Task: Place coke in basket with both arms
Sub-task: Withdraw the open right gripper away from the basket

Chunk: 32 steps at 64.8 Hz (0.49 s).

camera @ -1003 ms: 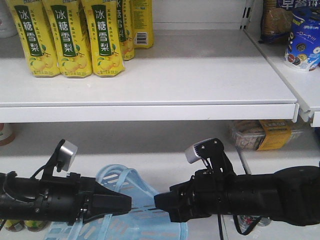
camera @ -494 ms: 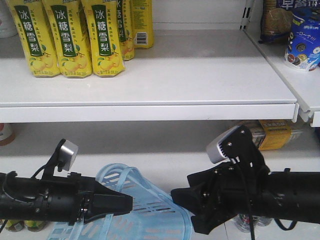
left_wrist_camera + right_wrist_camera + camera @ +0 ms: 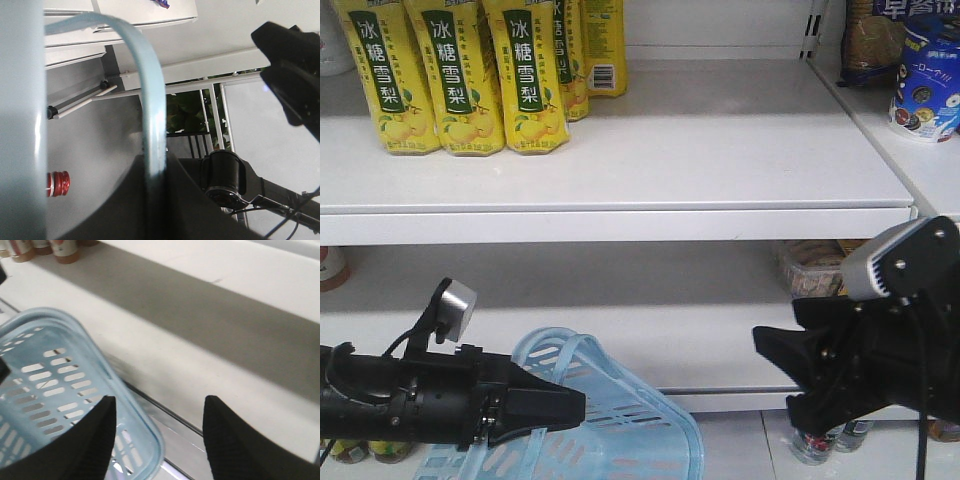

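Note:
The light blue plastic basket (image 3: 630,425) hangs low in front of the shelves. My left gripper (image 3: 575,405) is shut on the basket's handle (image 3: 152,125), which runs between its jaws (image 3: 155,167). My right gripper (image 3: 775,375) is open and empty, to the right of the basket and apart from it. In the right wrist view its fingers (image 3: 157,412) spread above the basket's rim (image 3: 145,435) and the lower shelf. I cannot make out a coke for certain. A red bottle cap (image 3: 57,183) shows in the left wrist view.
Yellow pear-drink bottles (image 3: 450,80) stand on the upper shelf (image 3: 720,170) at the left. Snack packs (image 3: 920,80) sit at the top right. A boxed item (image 3: 810,268) lies on the lower shelf. Small bottles (image 3: 815,442) stand below the right arm.
My right arm has pulled back to the right, away from the basket and the left gripper, and its wrist camera has risen. The left gripper and the basket handle stay in place.

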Tool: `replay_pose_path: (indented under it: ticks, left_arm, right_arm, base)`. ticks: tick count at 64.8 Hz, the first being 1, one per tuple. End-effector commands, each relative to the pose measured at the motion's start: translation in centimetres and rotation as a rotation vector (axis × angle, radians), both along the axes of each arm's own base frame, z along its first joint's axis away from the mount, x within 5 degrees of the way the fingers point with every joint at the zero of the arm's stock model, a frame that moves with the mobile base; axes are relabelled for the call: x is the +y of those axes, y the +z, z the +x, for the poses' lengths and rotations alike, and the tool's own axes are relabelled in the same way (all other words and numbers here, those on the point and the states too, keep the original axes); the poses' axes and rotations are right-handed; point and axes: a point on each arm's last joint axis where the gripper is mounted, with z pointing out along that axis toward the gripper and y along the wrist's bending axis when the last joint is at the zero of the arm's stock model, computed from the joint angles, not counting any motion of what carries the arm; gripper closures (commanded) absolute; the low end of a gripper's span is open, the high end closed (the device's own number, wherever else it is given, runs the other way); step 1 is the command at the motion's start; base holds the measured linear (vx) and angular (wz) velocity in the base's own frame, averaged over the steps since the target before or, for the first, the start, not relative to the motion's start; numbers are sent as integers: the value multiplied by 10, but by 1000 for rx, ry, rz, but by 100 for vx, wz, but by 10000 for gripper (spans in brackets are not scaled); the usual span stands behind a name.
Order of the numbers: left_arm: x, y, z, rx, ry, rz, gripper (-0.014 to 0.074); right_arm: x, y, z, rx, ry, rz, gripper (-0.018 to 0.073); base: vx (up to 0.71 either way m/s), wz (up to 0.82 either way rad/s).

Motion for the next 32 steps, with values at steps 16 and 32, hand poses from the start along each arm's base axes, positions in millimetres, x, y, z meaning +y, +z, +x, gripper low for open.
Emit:
replay_pose_path:
  ticks: [16,32]
  left_arm:
    - [-4,29,3,-35,26,-189,603]
    - [-4,29,3,-35,26,-189,603]
  right_arm:
    - [-55,28,-3,-168,-272,-96,181]
    - [-84,53,-12,-284,-460,-120,181]
  base:
    - [0,0]
    - [0,0]
